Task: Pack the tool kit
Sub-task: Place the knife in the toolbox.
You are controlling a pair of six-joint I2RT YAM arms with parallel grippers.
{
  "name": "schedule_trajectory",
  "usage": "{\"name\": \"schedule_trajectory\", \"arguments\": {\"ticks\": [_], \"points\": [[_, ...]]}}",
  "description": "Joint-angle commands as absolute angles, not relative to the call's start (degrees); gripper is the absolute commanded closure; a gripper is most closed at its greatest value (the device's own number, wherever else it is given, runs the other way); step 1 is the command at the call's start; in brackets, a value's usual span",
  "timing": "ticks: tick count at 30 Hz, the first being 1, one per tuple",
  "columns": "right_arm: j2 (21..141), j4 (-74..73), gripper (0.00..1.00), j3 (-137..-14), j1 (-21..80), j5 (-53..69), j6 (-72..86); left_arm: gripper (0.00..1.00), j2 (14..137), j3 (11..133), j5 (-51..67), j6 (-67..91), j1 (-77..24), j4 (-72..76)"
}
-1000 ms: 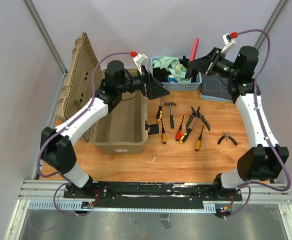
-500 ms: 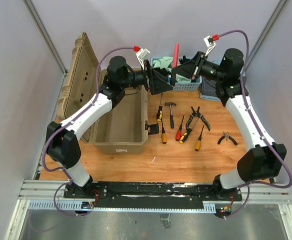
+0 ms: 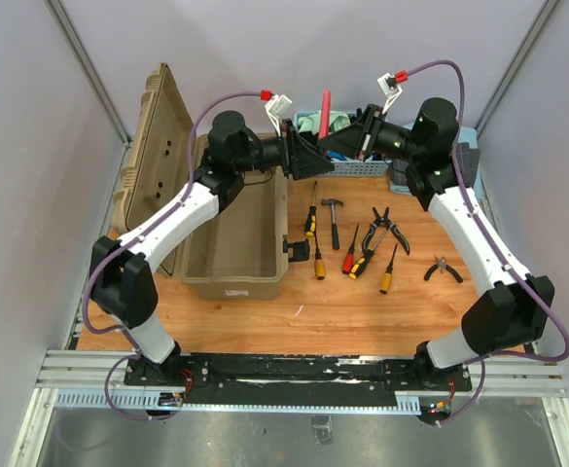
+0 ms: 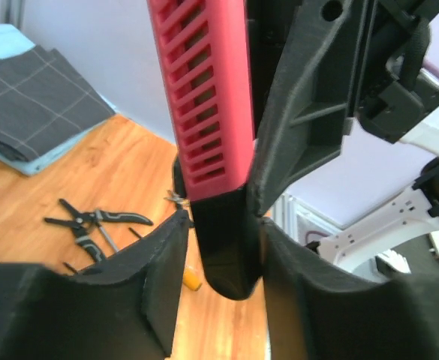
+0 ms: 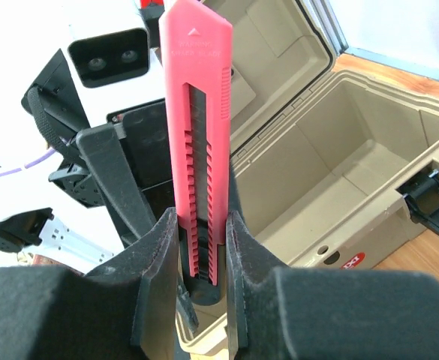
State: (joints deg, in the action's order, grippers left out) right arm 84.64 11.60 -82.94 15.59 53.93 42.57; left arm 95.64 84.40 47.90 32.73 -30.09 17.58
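Wooden tabletop (image 3: pixel 410 311) fills the middle of the frame in the top view; the tan toolbox (image 3: pixel 231 289) sits left of centre, its lid (image 3: pixel 158 136) swung open toward the upper left. Hammer (image 3: pixel 333 219), screwdrivers (image 3: pixel 348 261) and pliers (image 3: pixel 444 269) lie at centre and right. Up top, by the blue basket (image 3: pixel 362 167), my right gripper (image 5: pixel 202 225) is clamped on a red utility knife (image 5: pixel 196 150) held upright; my left gripper (image 4: pixel 223 240) brackets its black end, but firmly or not, I cannot tell.
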Motion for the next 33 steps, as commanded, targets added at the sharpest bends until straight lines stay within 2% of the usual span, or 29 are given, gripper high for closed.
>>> {"name": "schedule_trajectory", "arguments": {"ticks": [1,4,5,9,12,14,17,21,26,30,33], "points": [[83.1,15.4,0.99,-82.4,16.2,54.1,43.6,0.67,93.8,82.8,48.3,33.4,-30.3,20.5],[82.8,15.8,0.98,-82.1,16.2,53.7,43.7,0.94,93.1,82.2,48.2,33.5,-30.3,20.4],[82.8,15.9,0.97,-82.0,16.2,53.6,43.8,0.99,92.8,81.9,48.0,33.5,-30.3,20.3],[82.7,16.0,0.89,-81.6,16.1,52.6,43.6,1.0,91.4,81.3,47.4,32.7,-30.3,19.4],[82.1,16.1,0.66,-80.9,16.1,50.7,42.9,1.0,90.6,81.2,47.0,31.7,-30.3,18.4],[81.1,15.7,0.44,-80.3,16.1,48.7,41.5,1.0,90.1,81.3,46.7,30.8,-30.3,17.6],[79.0,14.7,0.23,-79.1,15.8,45.2,37.6,1.0,89.0,81.7,45.2,28.6,-30.3,15.4],[75.2,12.6,0.0,-77.3,14.1,39.9,33.6,1.0,87.6,83.2,40.2,21.6,-30.2,8.5],[71.2,-1.6,0.02,-79.7,11.7,32.3,23.3,1.0,85.2,85.7,20.4,11.8,-30.2,-5.4],[69.3,-11.6,0.02,-81.4,11.4,25.5,16.6,1.0,81.7,80.4,3.5,9.4,-30.2,-8.9],[68.1,-14.5,0.01,-80.6,11.1,22.9,15.4,1.0,80.2,74.7,-3.6,9.9,-30.2,-9.4]]}}
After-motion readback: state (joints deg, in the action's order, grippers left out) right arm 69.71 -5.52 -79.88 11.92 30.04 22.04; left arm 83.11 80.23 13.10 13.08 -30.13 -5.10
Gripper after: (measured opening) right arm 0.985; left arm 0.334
